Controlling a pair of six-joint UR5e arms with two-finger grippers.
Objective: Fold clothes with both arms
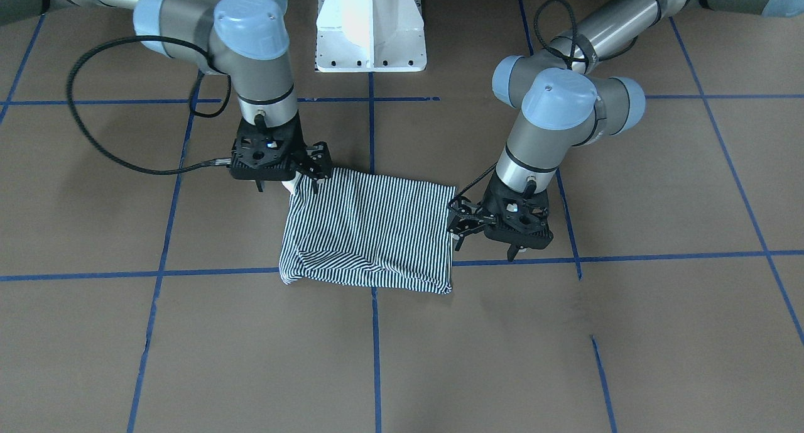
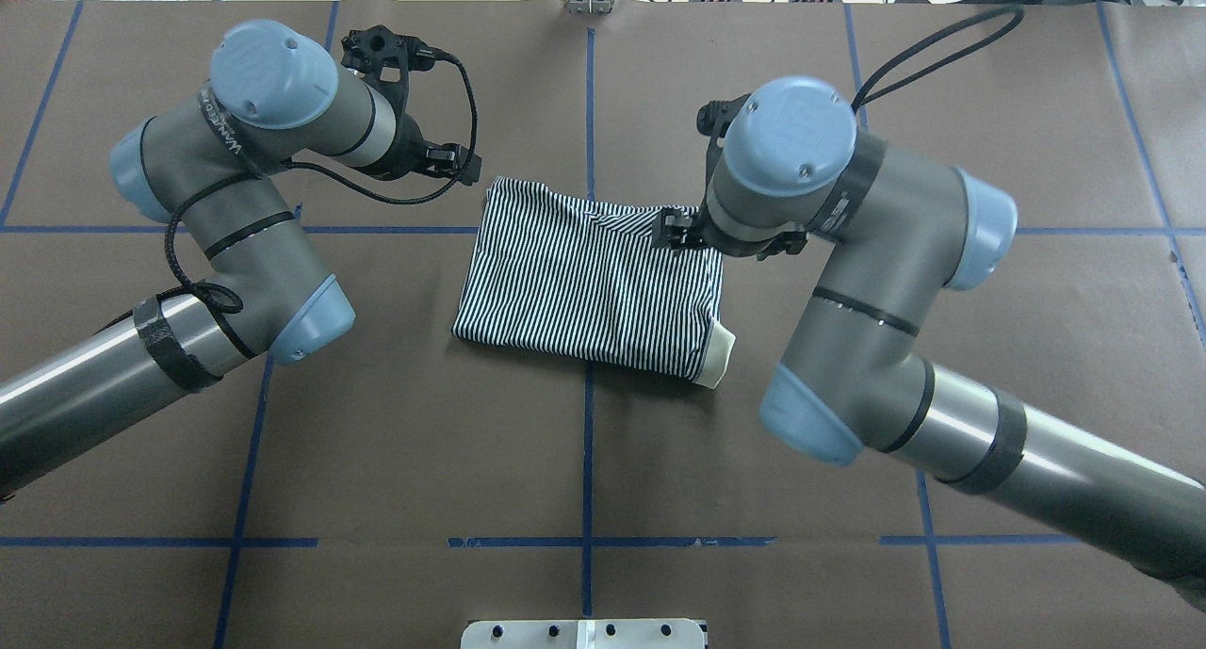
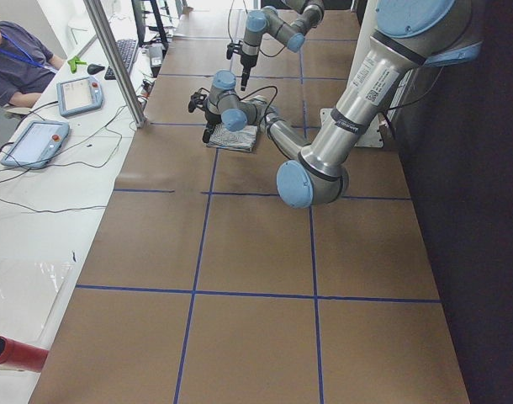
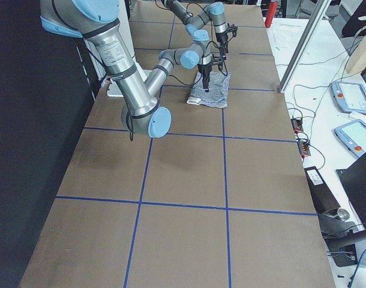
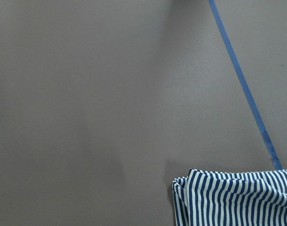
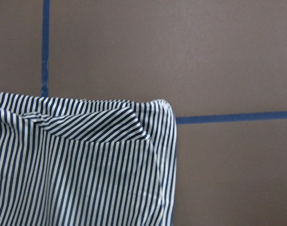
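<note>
Shirt (image 2: 584, 282) on table (image 2: 377, 442); left gripper (image 1: 457, 222) beside it, right gripper (image 1: 317, 163) over corner

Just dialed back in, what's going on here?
A striped polo shirt lies folded into a compact rectangle on the table. The left end effector sits just off one side edge, apparently open and empty. The right end effector hangs over the opposite side; it is open and not gripping the cloth.

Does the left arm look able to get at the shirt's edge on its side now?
Probably yes. The left gripper hangs right beside the shirt's edge, nothing between them; the right gripper is at the opposite corner, out of its way.
</note>
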